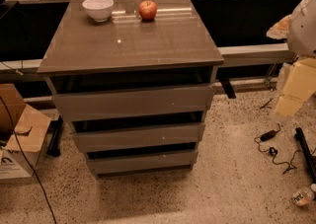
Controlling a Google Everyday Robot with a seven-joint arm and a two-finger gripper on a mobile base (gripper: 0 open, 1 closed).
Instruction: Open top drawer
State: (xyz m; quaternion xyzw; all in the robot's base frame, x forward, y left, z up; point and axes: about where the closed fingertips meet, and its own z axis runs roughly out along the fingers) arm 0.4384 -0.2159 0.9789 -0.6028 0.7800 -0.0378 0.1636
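Two drawers point(138, 137) below top drawer point(133, 102); gripper point(290, 100) far right.

Top drawer point(133, 102) shut; pincer point(285, 107) at right

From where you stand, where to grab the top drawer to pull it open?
Probably the upper edge of the wide grey-brown top drawer front, mid-width, from the front and above: no handle, but a dark gap under the glossy brown tabletop exposes that lip. The pincer is far right, away from it.
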